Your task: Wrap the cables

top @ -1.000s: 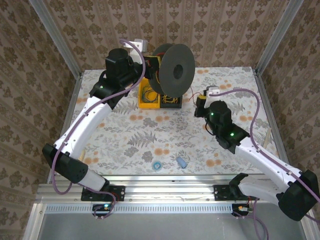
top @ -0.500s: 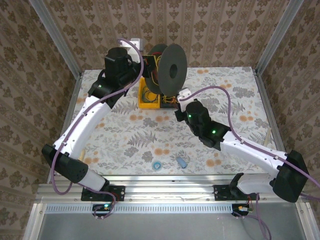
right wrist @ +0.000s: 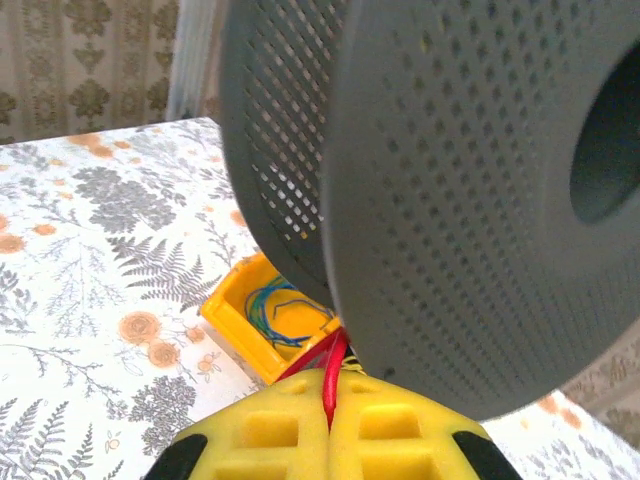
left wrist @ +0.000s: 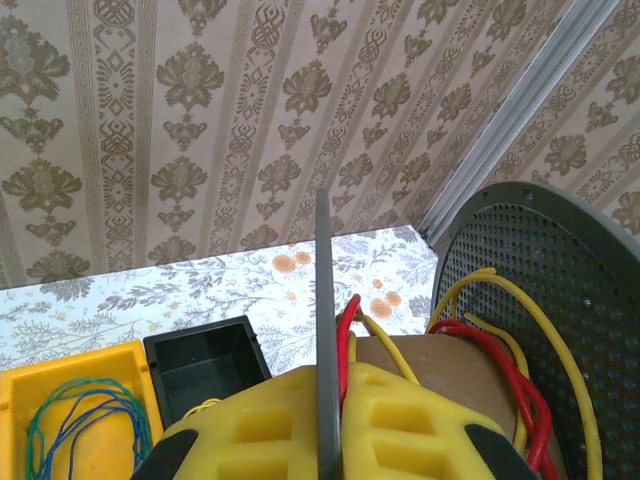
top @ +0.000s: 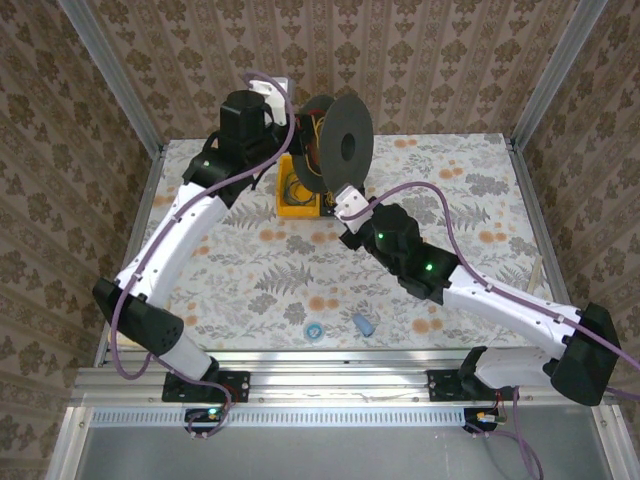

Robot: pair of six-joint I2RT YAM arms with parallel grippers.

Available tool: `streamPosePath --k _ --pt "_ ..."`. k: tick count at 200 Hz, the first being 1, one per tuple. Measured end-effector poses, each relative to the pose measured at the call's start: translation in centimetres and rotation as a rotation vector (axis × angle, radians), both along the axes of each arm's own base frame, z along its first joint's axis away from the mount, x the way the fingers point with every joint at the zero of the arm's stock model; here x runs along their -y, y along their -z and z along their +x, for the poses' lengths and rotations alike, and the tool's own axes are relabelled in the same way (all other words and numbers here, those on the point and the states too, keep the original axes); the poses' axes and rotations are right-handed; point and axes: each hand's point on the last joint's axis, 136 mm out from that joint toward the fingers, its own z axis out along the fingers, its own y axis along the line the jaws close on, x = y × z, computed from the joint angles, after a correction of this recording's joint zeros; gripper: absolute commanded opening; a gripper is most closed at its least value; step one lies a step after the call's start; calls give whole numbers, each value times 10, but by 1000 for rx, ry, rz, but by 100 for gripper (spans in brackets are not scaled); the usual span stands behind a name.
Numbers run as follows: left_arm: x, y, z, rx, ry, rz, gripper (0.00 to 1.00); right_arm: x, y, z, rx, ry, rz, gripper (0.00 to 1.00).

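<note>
Tight spot here: right fingers [right wrist: 270, 440] clenched on the red cable [right wrist: 331, 385] just under the spool [right wrist: 480, 200], left fingers [left wrist: 250, 425] pinching its flange edge [left wrist: 323, 280], and any slack could let that cable slip free or snag the yellow wires [left wrist: 478, 274] on the core [left wrist: 430, 370]

the left gripper holds a spool [top: 345, 140] on edge in the air above the far middle of the tabletop [top: 230, 275]. below its near side sit a left bin [top: 297, 210], with loose wire coils [left wrist: 80, 425] in it, and a right bin [left wrist: 205, 365] just beside it. the left jaws sit over the rim of the spool's left disc. the right jaws, just before the spool, have a cable [right wrist: 331, 385] between them. a ring [top: 315, 329] and a tube [top: 363, 324] lie side by side near the front edge.
</note>
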Motion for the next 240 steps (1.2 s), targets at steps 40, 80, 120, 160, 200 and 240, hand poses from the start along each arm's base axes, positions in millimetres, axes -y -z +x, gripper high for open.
streamPosePath --k 40,80,120,160,200,240 --pt "0 1 0 -1 0 1 0 -2 -16 -7 56 -47 -31 0" --pt "0 1 0 3 2 9 0 -5 -25 -13 92 -90 -49 0" --pt "1 8 0 -23 9 31 0 -14 -50 -18 141 -149 -32 0" --pt "6 9 1 -30 27 38 0 -26 -65 -16 163 -203 -17 0" --pt "16 20 0 -49 58 75 0 -38 -67 -10 162 -236 -14 0" --pt "34 35 -4 -82 102 126 0 -42 -75 -3 185 -235 -27 0"
